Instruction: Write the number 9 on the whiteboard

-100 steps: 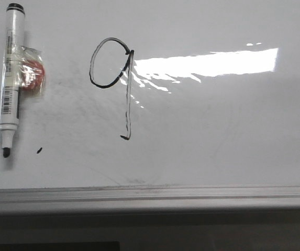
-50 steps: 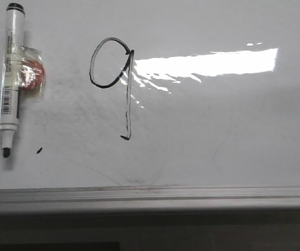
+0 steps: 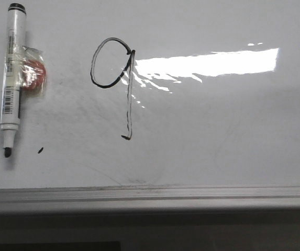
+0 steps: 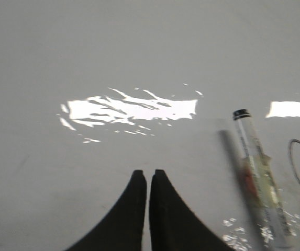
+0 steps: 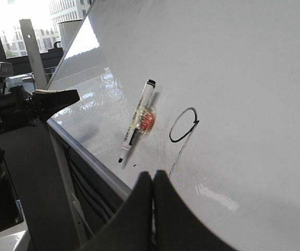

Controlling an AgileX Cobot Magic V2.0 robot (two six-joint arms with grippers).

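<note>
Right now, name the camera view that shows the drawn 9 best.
The front view: the number 9 shows whole and head-on, loop and tail, on the whiteboard. The right wrist view shows it whole but slanted and small, its tail faint. The left wrist view catches only part of the loop at the picture's edge.

front view faces the whiteboard (image 3: 218, 136) close; both wrist views look along it, sharing the marker (image 3: 11, 78).

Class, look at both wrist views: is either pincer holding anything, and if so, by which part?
Nothing is held. The left pincer and right pincer are both shut on nothing; the white marker pen rests on the glossy whiteboard.
</note>
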